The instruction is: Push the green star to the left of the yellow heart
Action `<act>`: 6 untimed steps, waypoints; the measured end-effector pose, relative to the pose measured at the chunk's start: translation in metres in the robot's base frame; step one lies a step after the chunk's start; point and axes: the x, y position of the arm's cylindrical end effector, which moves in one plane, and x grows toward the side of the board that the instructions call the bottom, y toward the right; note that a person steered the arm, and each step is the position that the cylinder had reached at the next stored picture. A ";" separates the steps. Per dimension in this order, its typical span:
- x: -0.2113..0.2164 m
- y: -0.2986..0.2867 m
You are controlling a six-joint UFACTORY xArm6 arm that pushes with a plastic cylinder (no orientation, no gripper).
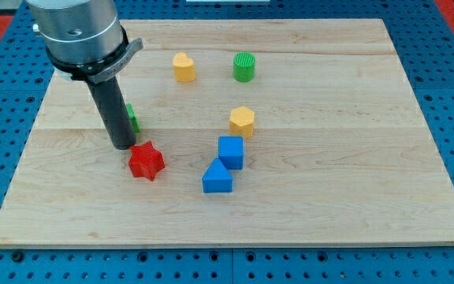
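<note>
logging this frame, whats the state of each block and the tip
my tip: down on the board, just above the red star, in front of the green star
green star: mostly hidden behind the rod
red star: flat, free
yellow heart: upright, free
green cylinder: upright, free
yellow hexagon: free
blue cube: touching the blue wedge

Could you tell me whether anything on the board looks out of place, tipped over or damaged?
Nothing stands out. All blocks sit flat and whole on the wooden board. The green star is mostly hidden behind my rod, whose tip rests beside it, just above the red star.
</note>
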 end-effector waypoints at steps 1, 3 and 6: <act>-0.025 -0.006; -0.112 -0.017; -0.129 -0.067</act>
